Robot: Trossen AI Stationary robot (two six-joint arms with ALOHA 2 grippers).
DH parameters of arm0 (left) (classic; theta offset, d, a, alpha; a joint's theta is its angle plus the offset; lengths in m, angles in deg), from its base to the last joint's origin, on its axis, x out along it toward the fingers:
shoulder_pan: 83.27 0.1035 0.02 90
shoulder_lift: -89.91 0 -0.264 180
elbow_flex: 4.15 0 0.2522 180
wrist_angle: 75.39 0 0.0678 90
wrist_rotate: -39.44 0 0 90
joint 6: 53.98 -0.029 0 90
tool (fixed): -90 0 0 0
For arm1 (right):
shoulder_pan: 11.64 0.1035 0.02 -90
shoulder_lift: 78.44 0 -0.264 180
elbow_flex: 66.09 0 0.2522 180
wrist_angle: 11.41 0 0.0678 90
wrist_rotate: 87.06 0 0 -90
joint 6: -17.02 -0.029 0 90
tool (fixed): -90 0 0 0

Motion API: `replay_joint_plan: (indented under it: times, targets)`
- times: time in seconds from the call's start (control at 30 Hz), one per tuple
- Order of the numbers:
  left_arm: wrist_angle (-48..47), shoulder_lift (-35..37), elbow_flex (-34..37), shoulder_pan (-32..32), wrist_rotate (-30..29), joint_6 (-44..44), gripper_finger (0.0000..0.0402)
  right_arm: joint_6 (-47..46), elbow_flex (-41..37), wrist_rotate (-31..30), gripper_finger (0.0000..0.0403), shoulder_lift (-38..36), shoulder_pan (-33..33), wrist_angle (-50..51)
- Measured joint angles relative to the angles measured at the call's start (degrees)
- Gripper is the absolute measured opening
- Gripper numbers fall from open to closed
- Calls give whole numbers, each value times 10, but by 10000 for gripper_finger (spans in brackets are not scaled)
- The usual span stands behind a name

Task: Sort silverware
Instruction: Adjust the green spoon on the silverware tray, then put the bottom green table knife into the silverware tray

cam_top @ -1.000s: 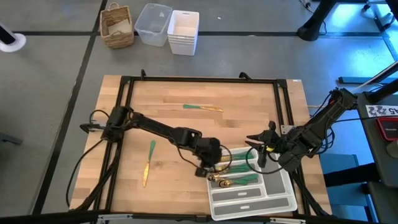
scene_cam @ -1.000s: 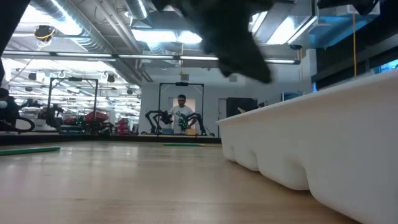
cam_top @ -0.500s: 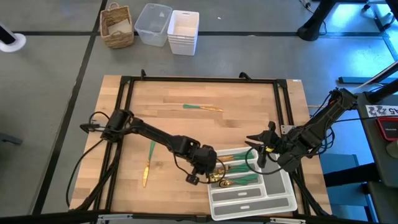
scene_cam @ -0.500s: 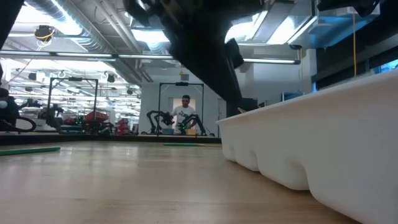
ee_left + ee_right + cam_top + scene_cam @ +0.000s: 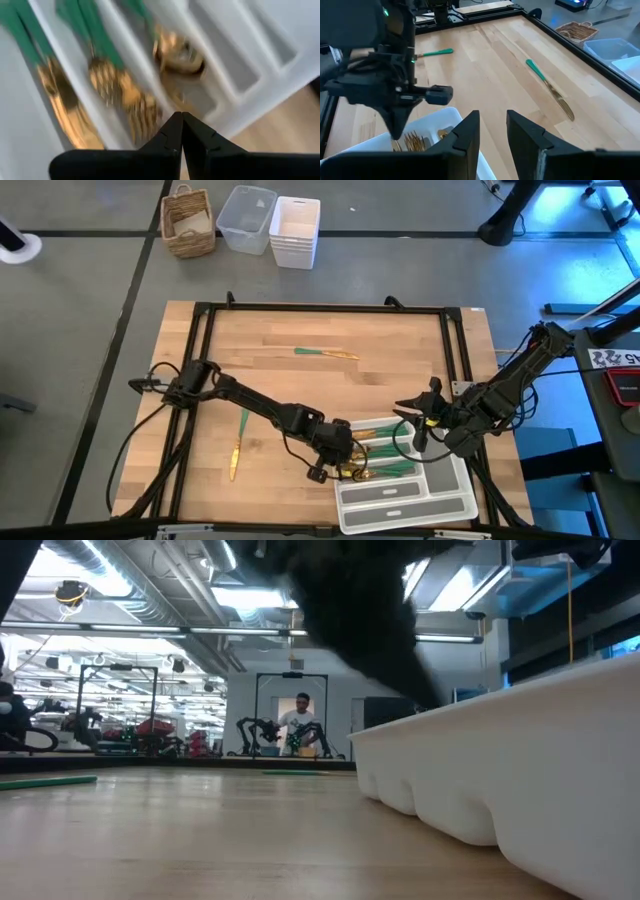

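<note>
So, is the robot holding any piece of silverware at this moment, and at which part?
No. The left gripper is shut on nothing above the tray; the right gripper is open and empty.

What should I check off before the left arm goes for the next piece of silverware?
1. Left gripper empty, fingers shut with nothing between them: ok.
2. Left gripper clear of the tray: not ok, it hangs over the tray's left end.
3. Pieces left on the table: ok, a knife far side, another piece left.
4. Right gripper out of the way, open, over the tray's right side: ok.
5. Filled compartments correctly sorted: cannot tell.
</note>
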Motion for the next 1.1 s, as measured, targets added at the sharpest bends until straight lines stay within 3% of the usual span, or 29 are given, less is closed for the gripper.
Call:
replay_joint_plan:
  times: [0.33,0.5,0.73,0.9,1.1]
  targets:
    - [68,-29,-1,-12,9,7,1,0,0,0,98,11,0,1]
    - [101,-46,0,-9,48,15,1,0,0,0,98,13,0,0]
    - [95,-28,0,3,50,4,1,0,0,0,98,13,0,-1]
    - [25,25,-1,22,44,-5,1,0,0,-5,98,13,0,-17]
    - [-143,108,-2,56,26,6,1,2,0,-20,98,13,0,-22]
